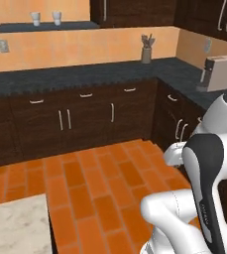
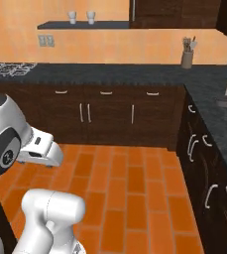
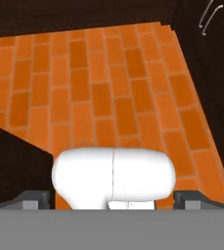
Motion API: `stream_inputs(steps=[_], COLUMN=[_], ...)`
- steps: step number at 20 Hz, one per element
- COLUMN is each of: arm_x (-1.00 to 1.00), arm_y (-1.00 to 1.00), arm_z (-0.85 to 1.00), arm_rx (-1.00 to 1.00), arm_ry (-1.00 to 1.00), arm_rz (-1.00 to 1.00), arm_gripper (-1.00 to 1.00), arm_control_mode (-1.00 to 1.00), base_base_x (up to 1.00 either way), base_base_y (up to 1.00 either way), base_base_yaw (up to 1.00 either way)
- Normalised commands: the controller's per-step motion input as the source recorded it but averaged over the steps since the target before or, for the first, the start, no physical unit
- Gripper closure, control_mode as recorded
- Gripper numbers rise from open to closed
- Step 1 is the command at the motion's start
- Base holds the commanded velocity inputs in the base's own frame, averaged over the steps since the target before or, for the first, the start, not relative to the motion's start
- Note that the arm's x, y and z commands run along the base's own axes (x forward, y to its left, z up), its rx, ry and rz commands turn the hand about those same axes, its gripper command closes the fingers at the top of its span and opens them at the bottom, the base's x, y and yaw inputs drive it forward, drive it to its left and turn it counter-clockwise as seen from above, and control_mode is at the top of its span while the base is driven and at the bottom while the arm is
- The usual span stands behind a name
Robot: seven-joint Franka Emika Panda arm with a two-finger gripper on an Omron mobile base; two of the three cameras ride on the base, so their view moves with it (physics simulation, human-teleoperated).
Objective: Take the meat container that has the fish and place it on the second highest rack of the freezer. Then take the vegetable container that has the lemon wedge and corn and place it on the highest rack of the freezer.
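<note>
Pincer wide apart with nothing in it, over the orange brick floor, dark cupboards beyond

Orange brick-tile floor, matt, with thin pale joints. Dark wood-grain cabinet fronts, carrying slim bright metal handles. Dark speckled stone-like surface, dull. Pale marbled slab at lower left, smooth. Painted orange wall, flat and even. White cups, glazed-looking, on a dark shelf.
</note>
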Motion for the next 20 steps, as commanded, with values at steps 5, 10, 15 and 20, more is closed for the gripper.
stream_inputs(steps=[5, 10, 15, 20], arm_x=[0.0, 0.0, 0.0, 0.0], arm_y=[0.0, 0.0, 0.0, 0.0], arm_z=[0.0, 0.0, 0.0, 0.0], arm_rx=[0.0, 0.0, 0.0, 0.0], arm_ry=[0.0, 0.0, 0.0, 0.0], arm_rz=[0.0, 0.0, 0.0, 0.0], arm_gripper=[-1.0, -1.0, -1.0, -1.0], arm_control_mode=[1.0, 1.0, 1.0, 1.0], base_base_x=[1.0, 0.81, 0.55, 0.6], base_base_y=[0.0, 0.0, 0.0, 0.15], base_base_yaw=[-0.14, -0.47, -0.68, -0.68])
